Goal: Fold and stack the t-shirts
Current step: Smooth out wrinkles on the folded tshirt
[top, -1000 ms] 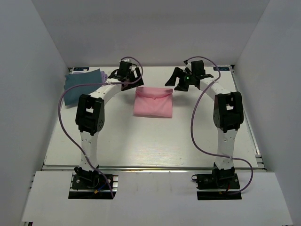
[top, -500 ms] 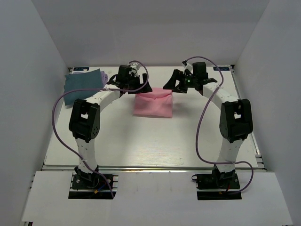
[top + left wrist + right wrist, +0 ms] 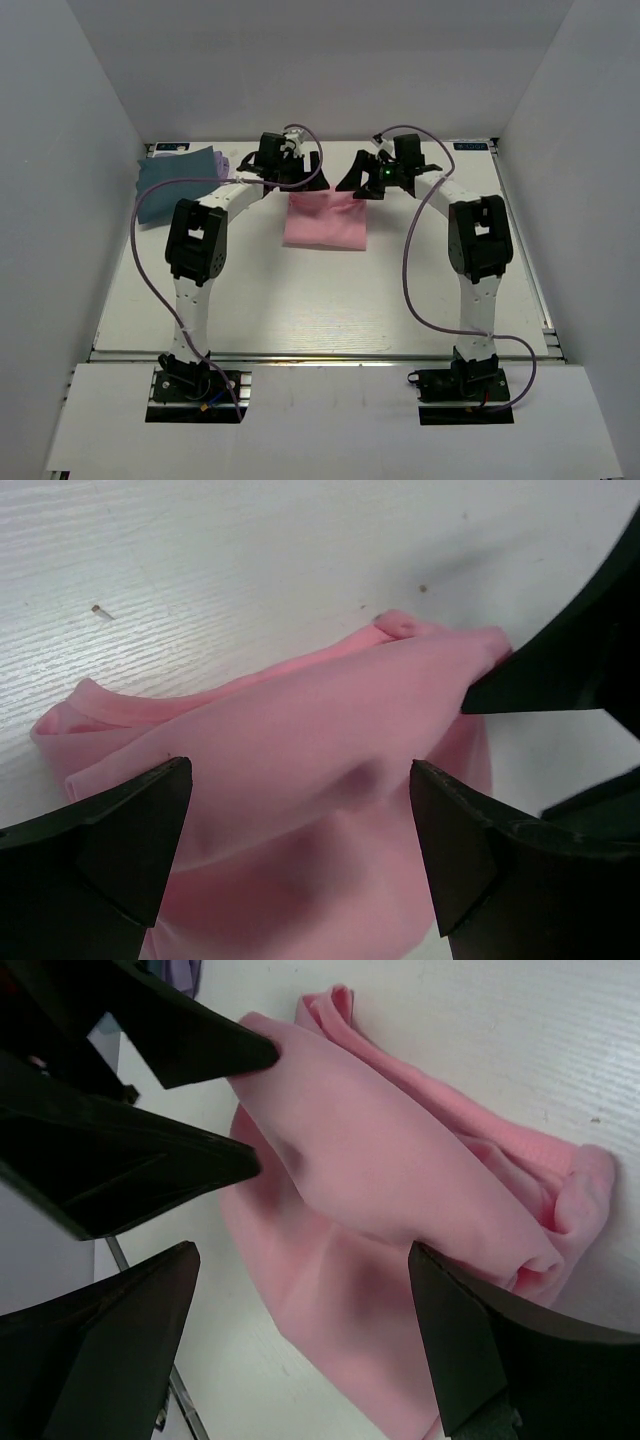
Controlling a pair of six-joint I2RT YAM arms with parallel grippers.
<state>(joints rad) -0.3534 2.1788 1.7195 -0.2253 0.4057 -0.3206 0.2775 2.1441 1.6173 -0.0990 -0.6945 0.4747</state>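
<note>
— Where now?
— Folded light pink cloth t-shirt mid-table, far edge beneath both grippers. Left gripper spread wide, empty; right gripper likewise, almost tip to tip.
— Likely trouble?
— Catching only the top layer and pulling the fold open on lifting. Also clashing together while closing in. Dark teal-blue cloth t-shirt well apart, far left.

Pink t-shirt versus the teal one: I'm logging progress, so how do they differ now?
The pink t-shirt lies mid-table; the teal t-shirt sits at the far left corner. The left claw and right claw, both open, are at the pink t-shirt's far edge; neither is at the teal t-shirt. Both t-shirts rest on the table.
</note>
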